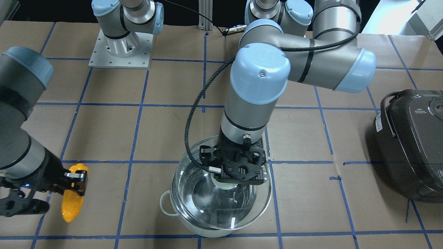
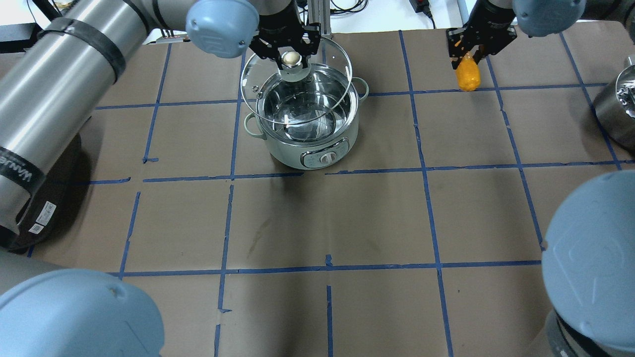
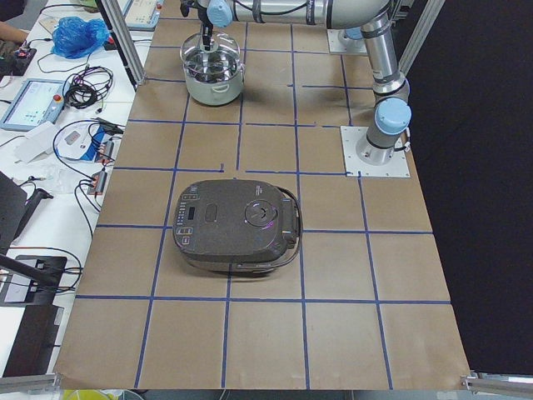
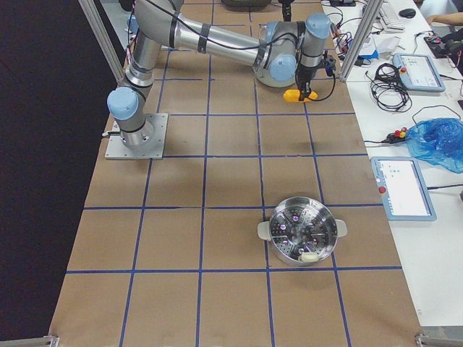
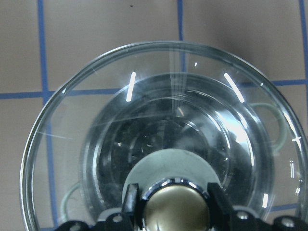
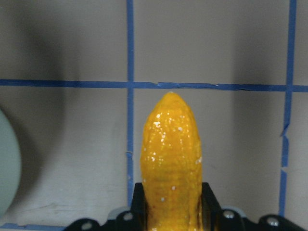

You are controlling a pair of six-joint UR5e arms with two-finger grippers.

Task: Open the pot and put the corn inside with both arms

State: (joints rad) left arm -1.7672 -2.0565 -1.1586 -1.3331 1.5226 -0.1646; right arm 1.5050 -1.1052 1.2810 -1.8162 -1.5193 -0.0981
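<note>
Corn [image 2: 468,75]: clamped at one end by the right gripper [image 2: 467,58], long axis crosswise to the gripper, free tip pointing sideways; well to the robot's right of the pot [image 2: 297,148].
Lid [image 2: 327,64]: tilted over the pot's mouth, knob pinched by the left gripper [image 2: 291,58].
Table [image 2: 377,223]: brown paper with a blue tape grid.
Left arm: wrist pointing down over the pot.

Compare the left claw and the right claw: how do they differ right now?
The left claw grips the glass lid by its knob; right claw grips the corn. Left claw hangs over the pot, the lid raised and offset from its rim; right claw hangs over the table beside the pot. Both are shut on a load and point down.
</note>
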